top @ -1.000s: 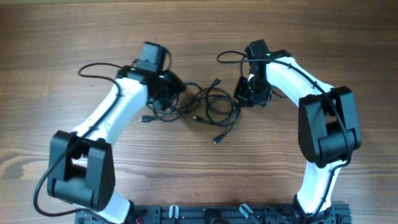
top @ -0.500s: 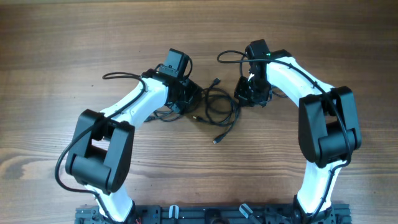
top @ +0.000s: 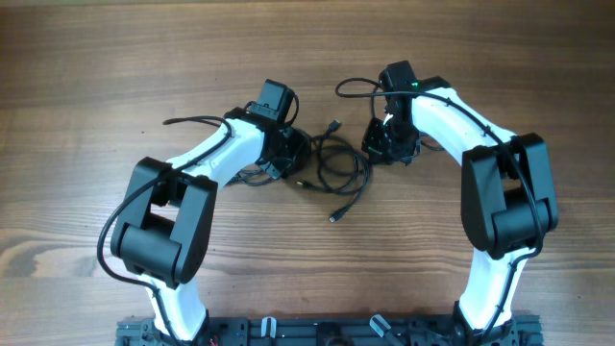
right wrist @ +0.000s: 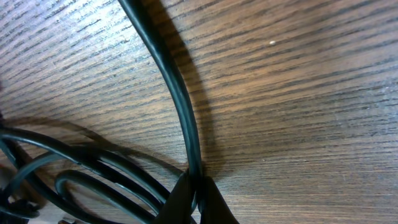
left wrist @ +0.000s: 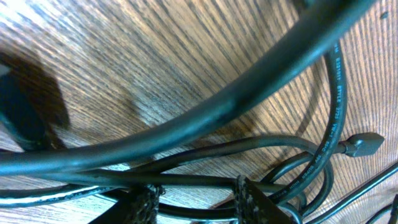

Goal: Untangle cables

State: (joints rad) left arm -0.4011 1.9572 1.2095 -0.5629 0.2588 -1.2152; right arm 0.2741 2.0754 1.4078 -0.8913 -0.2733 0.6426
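My right hand is clenched on one strand of the cables. In the right wrist view the two fingertips meet around a single black cord at the bottom of the frame. That cord runs up and away over the wood grain, and more loops curve off to the lower left.

My left hand sits low over the left side of the bundle and is released. In the left wrist view its textured pads stand apart, with several strands lying across the gap between them. I see nothing pinched there. A thick loop sweeps across that view close to the lens, and a small plug rests on the surface at the right.

From overhead, the cables lie as a loose tangle of overlapping loops on the surface, between the two hands. One free end trails toward the near edge, and another points toward the far edge. Both arms reach in from either side, and the hands stay apart from each other.
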